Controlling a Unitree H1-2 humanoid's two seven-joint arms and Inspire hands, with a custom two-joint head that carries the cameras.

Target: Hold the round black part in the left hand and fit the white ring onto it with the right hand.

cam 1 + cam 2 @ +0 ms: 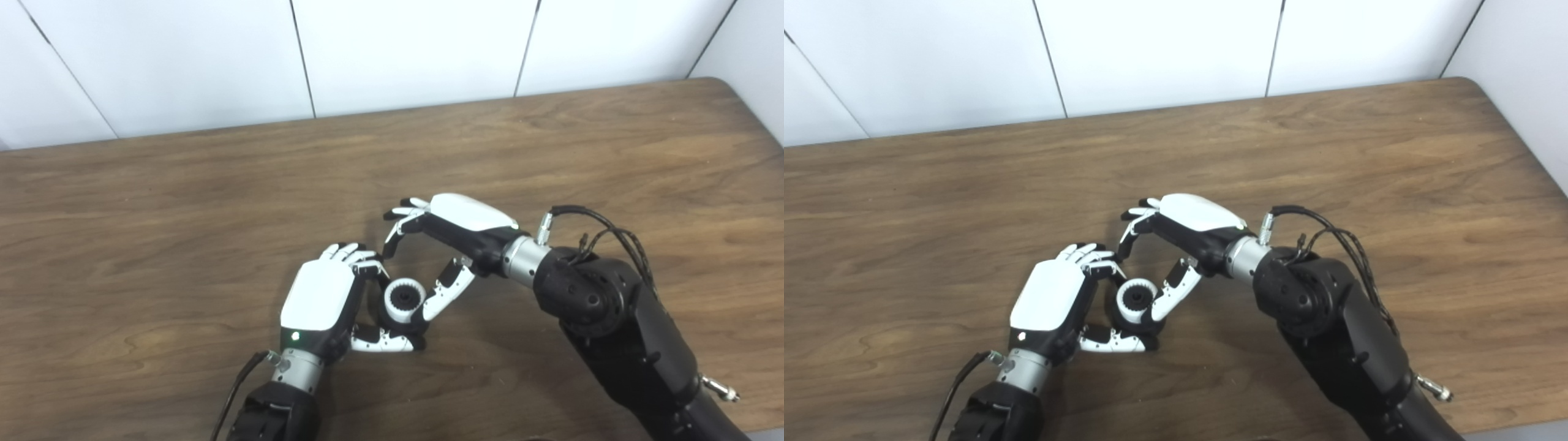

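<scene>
The round black part (399, 321) sits low over the table in my left hand (318, 300), fingers curled over its far side and thumb under its near side. The white ring (393, 309) sits on the black part, whose dark hub shows through the ring's middle; both also show in the right eye view, the ring (1124, 309) on the part. My right hand (456, 229) is just right of it, its thumb resting against the ring's right side. Its fingers (395, 236) arch above and beyond the ring, apart from it.
The brown wooden table (184, 202) stretches all around the hands, with its far edge against a white panelled wall (404, 49). The right arm's black cables (600, 236) loop above the wrist. No other objects are in view.
</scene>
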